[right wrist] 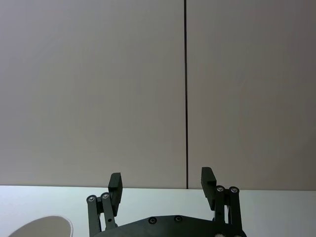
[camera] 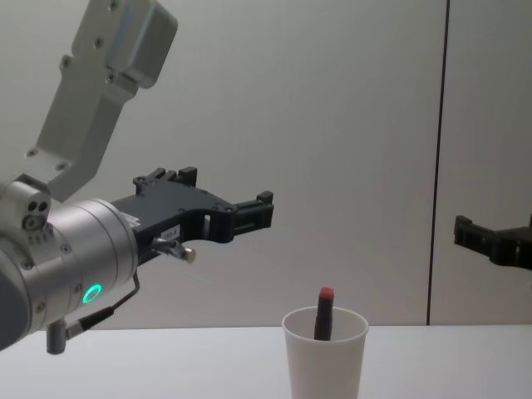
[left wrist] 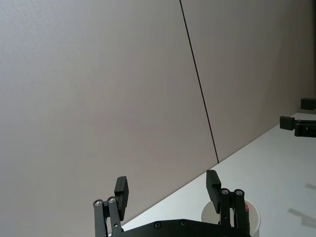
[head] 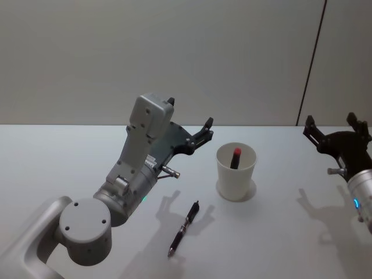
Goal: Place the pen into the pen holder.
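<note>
A dark pen [head: 183, 228] with red bands lies flat on the white table, in front of and to the left of the pen holder [head: 235, 173], a white paper cup. Another pen with a red top [head: 236, 157] stands inside the cup [camera: 324, 359], its red end [camera: 324, 296] poking above the rim. My left gripper [head: 203, 132] hovers open and empty above the table, just left of the cup's rim and behind the lying pen. In the left wrist view its fingers [left wrist: 122, 191] spread wide, only the right one overlapping the cup [left wrist: 253, 218]. My right gripper [head: 330, 122] hangs open at the far right.
A grey wall with a dark vertical seam [head: 314, 58] stands behind the table. The table's white surface [head: 279, 232] stretches between the cup and the right arm. The right gripper's fingers [right wrist: 207, 178] point at the wall.
</note>
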### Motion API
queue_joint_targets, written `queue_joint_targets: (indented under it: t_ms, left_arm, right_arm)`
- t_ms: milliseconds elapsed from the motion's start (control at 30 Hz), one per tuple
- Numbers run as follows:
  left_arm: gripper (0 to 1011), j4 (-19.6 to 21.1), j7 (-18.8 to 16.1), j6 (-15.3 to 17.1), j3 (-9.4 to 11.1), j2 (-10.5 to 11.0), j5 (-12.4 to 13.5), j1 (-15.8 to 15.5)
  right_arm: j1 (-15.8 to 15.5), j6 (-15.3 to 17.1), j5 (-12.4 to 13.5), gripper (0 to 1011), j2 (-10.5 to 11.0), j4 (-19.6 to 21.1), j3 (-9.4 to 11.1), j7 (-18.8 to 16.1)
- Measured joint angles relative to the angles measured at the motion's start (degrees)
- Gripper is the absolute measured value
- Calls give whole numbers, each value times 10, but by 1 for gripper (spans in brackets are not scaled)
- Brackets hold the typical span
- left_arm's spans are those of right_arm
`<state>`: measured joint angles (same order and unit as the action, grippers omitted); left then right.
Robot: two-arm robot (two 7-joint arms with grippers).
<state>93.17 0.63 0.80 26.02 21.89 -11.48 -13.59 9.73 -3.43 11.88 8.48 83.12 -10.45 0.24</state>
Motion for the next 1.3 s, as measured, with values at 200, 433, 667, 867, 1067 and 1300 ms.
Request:
queue_joint_targets:
  t_ms: [200,433,667,867,1067,1300]
  left_arm:
    - [1004,0,0,0,0,0,0,0]
    - [1004,2,0,7,-1,0,-4,2]
    - [1004,8,5,32,-5,2,-26,6]
    - [1004,12,10,61,-8,4,-52,9]
    - [1004,14,15,96,-12,5,-82,13]
    - [1004,15,20,137,-16,6,-112,15]
  right_arm:
    - [-6,4,2,1001,3,7,2,3]
    - [-11,7,4,1002,5,12,3,5]
    - [-13,9,4,1002,6,14,4,7]
    - [-14,9,5,1001,6,16,5,7]
    - [-15,10,5,1002,7,17,5,8]
    - [-16,10,5,1002,7,17,5,8]
